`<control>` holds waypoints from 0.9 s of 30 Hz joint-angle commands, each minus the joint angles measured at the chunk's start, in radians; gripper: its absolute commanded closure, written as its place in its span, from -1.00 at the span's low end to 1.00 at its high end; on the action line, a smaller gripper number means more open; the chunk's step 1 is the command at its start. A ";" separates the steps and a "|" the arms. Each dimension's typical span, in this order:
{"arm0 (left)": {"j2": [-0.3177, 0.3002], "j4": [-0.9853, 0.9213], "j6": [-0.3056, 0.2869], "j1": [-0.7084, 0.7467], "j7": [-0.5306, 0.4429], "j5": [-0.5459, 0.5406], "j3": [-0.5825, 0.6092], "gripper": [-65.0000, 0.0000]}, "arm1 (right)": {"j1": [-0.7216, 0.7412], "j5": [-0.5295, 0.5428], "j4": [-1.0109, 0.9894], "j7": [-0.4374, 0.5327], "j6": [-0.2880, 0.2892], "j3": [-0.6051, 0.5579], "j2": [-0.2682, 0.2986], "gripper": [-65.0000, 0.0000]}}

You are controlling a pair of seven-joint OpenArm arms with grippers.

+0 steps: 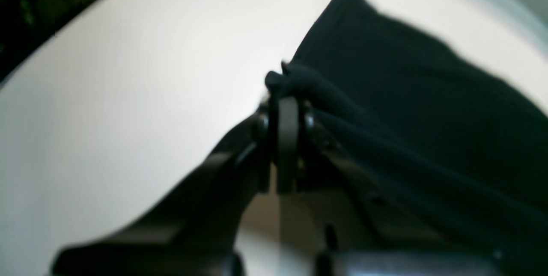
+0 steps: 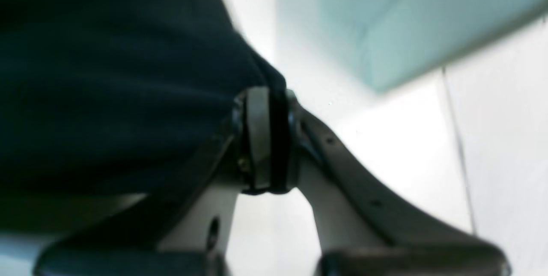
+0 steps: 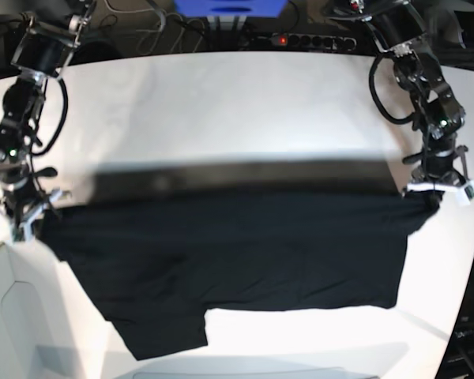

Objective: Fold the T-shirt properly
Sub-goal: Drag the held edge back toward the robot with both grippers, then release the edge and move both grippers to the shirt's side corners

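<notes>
We had both sets of jaws clamped shut on cloth. The left gripper (image 1: 286,96) pinched a bunched corner of the T-shirt (image 3: 237,245), and from those jaws the black fabric ran away toward the other gripper. The right gripper (image 2: 265,96) held the opposite corner in the same way, with the cloth stretching off toward the other arm.

From the base view, we found the shirt stretched taut between the two grips, its long axis lying across the worktop from the left edge to the right edge. The held edge was lifted, to judge by the band of shadow beyond it, while the rest draped down toward the near edge, where one portion hung lower than the other. Each arm stood at its own end of the shirt, so neither was nearer. We judged that the coming move would have to carry both corners together, square to that axis.
</notes>
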 commanded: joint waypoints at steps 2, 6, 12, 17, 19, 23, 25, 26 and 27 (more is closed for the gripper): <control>-0.015 0.017 0.004 0.005 -0.033 0.003 -0.008 1.00 | -0.010 0.011 0.021 0.039 -0.013 0.007 0.014 1.00; -0.013 0.020 0.004 0.051 -0.033 0.003 -0.019 1.00 | -0.076 0.011 0.054 0.041 -0.013 0.060 -0.006 1.00; 0.022 0.021 0.004 0.125 -0.033 0.003 -0.028 1.00 | -0.223 0.011 0.157 0.039 -0.013 0.126 -0.077 1.00; 0.054 0.027 0.002 0.182 -0.033 0.003 -0.034 1.00 | -0.319 0.011 0.171 0.039 -0.013 0.134 -0.111 1.00; 0.056 0.027 0.002 0.208 -0.033 0.003 -0.034 1.00 | -0.349 0.011 0.171 0.039 -0.013 0.134 -0.111 1.00; 0.056 0.027 0.002 0.260 -0.033 0.003 -0.033 1.00 | -0.408 0.011 0.172 0.039 -0.013 0.136 -0.111 1.00; 0.056 0.027 0.002 0.286 -0.033 0.003 -0.034 1.00 | -0.432 0.011 0.172 0.039 -0.013 0.157 -0.111 1.00; 0.056 0.027 0.002 0.298 -0.033 0.003 -0.034 1.00 | -0.441 0.011 0.172 0.039 -0.013 0.175 -0.114 1.00; 0.056 0.027 0.002 0.309 -0.033 0.003 -0.034 1.00 | -0.449 0.011 0.172 0.039 -0.013 0.191 -0.121 1.00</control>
